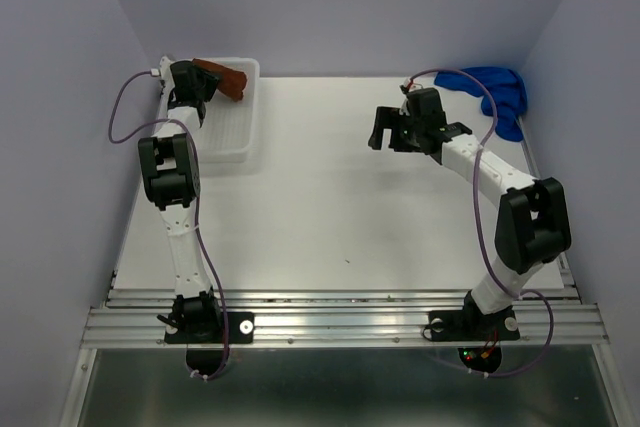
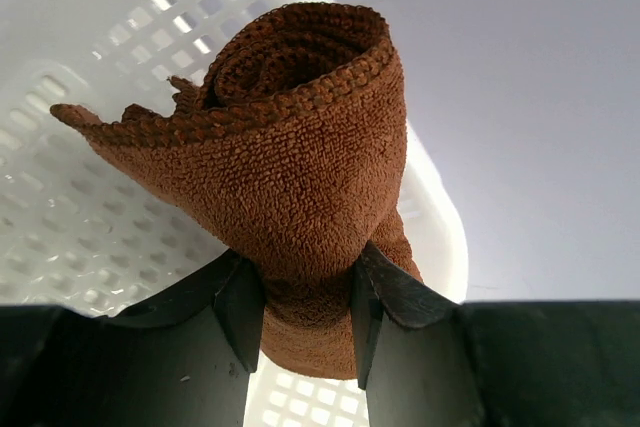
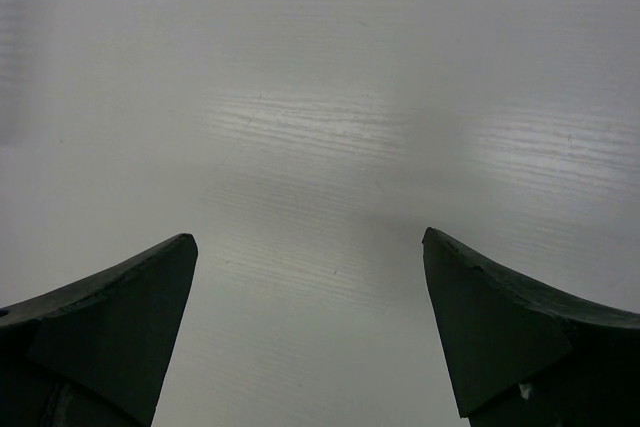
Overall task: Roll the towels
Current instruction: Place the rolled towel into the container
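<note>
While the left gripper (image 2: pixel 305 292) pinches its two dark fingers tight on the rust-brown towel (image 2: pixel 300 167), the cloth stands out from between them as a firm roll. Its long axis runs straight away from the fingers, and its spiral end faces outward with one loose corner flaring to the side. From the top camera the roll points to the right, held over the far end of the white basket (image 1: pixel 232 132) at the table's far left. The towel is a nubby, looped weave; the basket is hard plastic with a grid of small square holes.

The right gripper (image 3: pixel 308 237) is spread wide with nothing between its fingers, poised over bare tabletop right of centre. The blue towel (image 1: pixel 497 92) lies unrolled in a crumpled heap in the far right corner, against the wall.

The table (image 1: pixel 330 197) is smooth, white and faintly grained, enclosed by plain pale lavender walls (image 1: pixel 350 7), with a ribbed metal rail (image 1: pixel 340 322) along its near edge.
</note>
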Controlling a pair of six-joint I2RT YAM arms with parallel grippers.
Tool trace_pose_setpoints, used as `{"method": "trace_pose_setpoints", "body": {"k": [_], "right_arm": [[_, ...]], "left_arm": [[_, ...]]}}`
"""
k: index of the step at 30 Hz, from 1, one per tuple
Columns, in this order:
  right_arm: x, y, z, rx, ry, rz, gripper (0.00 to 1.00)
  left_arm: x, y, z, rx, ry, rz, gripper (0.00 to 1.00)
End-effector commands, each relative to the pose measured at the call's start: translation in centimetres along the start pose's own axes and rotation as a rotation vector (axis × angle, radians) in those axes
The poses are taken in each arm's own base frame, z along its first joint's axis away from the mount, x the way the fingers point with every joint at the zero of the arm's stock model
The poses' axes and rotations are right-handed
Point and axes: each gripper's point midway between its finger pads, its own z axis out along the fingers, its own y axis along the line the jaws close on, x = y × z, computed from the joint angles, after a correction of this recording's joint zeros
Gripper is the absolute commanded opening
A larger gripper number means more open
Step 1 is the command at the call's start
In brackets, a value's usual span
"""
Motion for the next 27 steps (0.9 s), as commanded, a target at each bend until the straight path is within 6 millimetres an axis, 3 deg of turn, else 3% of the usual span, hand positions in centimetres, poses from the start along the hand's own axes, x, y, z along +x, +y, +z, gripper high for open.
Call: {"method": "trace_pose_setpoints", "body": {"k": [1,7,15,20,27], "right_arm": [[-2.2,0.6,-0.1,-0.018,-0.045,-0.021,1.0],[-1.9,0.4,0.2,-0.009,-0.032,-0.02,1.0],[-1.6,0.1,0.5,0.006,-0.023,-0.017,1.0],[-1.1,0.0,0.7,0.004,-0.006,-0.012,1.0],[-0.6,0.1,0.9,-0.008,0.011,-0.013,1.0]], "left_arm": [[-1.2,-1.3,-0.1,0.011,-0.037,0.003,0.0],[-0.6,-0.4,0.5,-0.044,-0.005,-0.01,0.0],[1.3,2.7,1.4,-0.187,0.076,-0.038,0.01],[1.5,3.9,1.0,-0.258,0.074,-0.078,0.16],[1.2,3.1,0.5,-0.256,0.078,-0.087,0.38]]}}
